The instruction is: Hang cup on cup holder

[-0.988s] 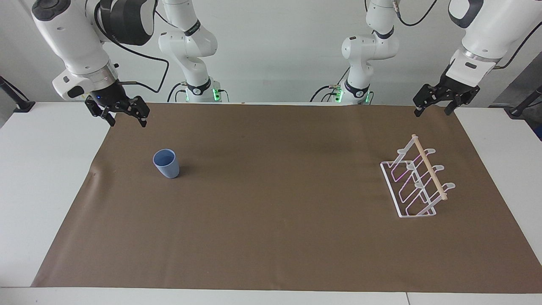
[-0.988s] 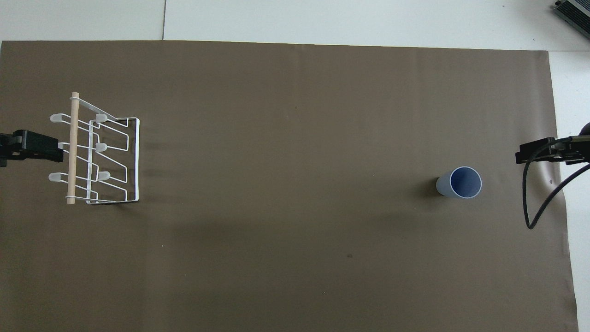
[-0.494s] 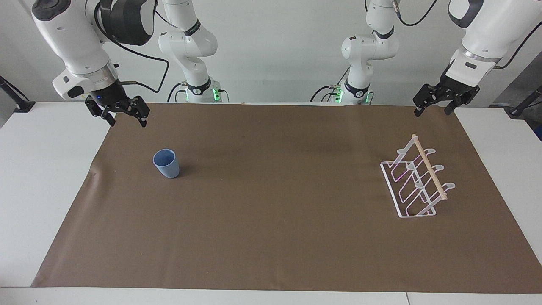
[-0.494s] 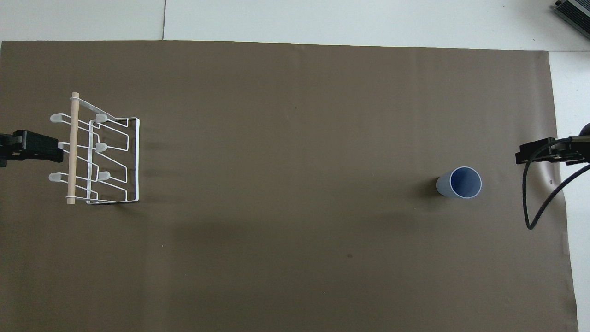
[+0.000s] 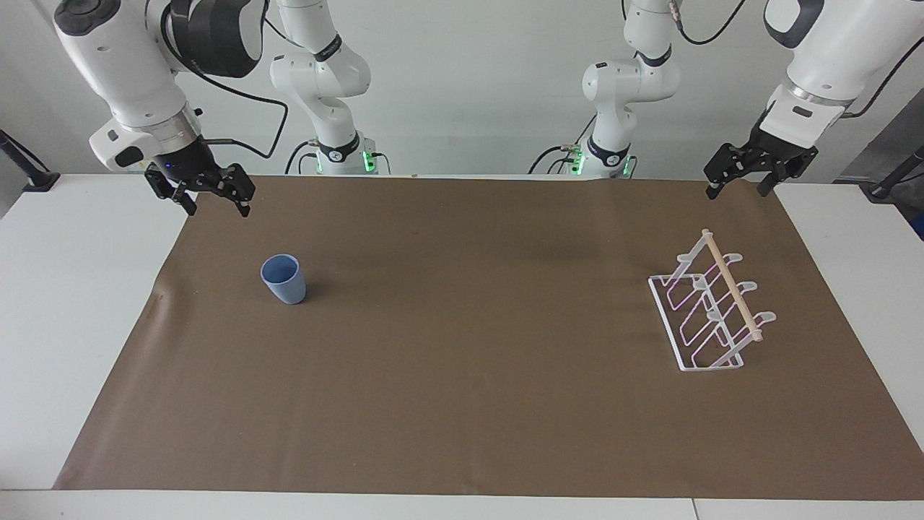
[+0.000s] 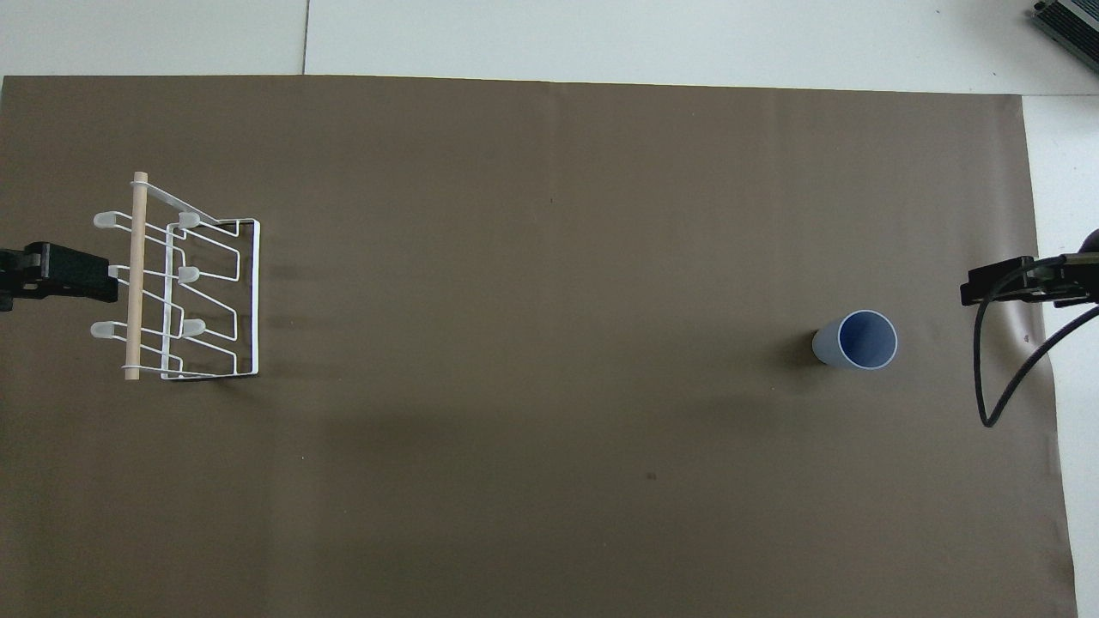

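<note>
Facing view, read from its left edge across: the right gripper [image 5: 215, 201] hangs in the air over the brown mat [image 5: 462, 339] at the right arm's end, its fingers spread apart and holding nothing. The cup [image 5: 284, 279] stands upright on the mat close by, slightly nearer the robots than that gripper and clear of it. It is a small light-blue tumbler without a handle, matte and unmarked, narrowing toward its base, mouth up. A wide stretch of bare mat separates it from the cup holder [image 5: 711, 310], which sits at the left arm's end: a white wire rack with a rectangular base frame, slanted loop prongs and a pale wooden rod along its top. No cup hangs on it. The left gripper [image 5: 742, 186] hangs over the mat at that end, fingers likewise parted and empty, apart from the rack.

Overhead view adds the cup's [image 6: 855, 340] darker blue interior, which looks empty, and the rack's [image 6: 176, 279] prongs set out in rows. Only the tips of the left gripper [image 6: 60, 273] and right gripper [image 6: 1022, 281] enter that view at its sides; the arms and bases appear in the facing view alone.
</note>
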